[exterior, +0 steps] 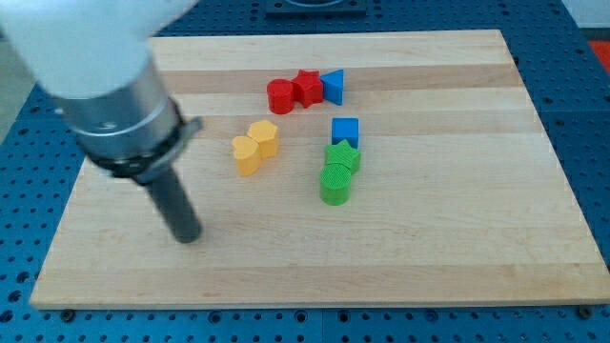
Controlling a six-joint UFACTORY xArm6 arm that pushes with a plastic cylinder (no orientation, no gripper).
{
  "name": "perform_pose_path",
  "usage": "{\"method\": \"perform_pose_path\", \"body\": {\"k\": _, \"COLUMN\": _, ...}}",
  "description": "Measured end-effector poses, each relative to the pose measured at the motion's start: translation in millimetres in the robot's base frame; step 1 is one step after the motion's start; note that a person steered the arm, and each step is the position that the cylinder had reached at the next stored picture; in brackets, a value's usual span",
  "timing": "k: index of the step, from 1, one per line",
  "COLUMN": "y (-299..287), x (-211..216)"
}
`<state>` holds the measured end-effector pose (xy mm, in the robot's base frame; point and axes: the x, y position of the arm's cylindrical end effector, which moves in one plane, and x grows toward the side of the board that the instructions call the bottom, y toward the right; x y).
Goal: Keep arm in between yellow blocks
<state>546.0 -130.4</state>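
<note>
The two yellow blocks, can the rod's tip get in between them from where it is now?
Probably not without shoving them: my tip has open board toward the two yellow blocks, but they sit touching, leaving no visible gap.

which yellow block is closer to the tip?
The lower-left yellow block; it sits nearer my tip than the upper-right yellow block touching it.

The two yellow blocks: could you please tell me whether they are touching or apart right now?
Touching: the yellow blocks sit pressed side by side, no board visible between them. My tip is off to the view's left, not between them.
</note>
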Motion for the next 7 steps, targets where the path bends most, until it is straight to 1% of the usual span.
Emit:
{"method": "perform_pose_path", "body": {"k": 1, "y": 13, "x": -2}}
{"method": "perform_pose_path", "body": {"k": 2, "y": 31, "x": -20}}
{"method": "perform_pose_path", "body": {"k": 3, "y": 36, "x": -58}}
{"method": "perform_pose_path", "body": {"k": 4, "y": 46, "x": -84}}
{"method": "perform_pose_path", "body": {"k": 5, "y": 47, "x": -94}}
{"method": "perform_pose_path", "body": {"k": 6, "y": 47, "x": -95}}
{"method": "perform_pose_path", "body": {"k": 7, "y": 47, "x": -127}}
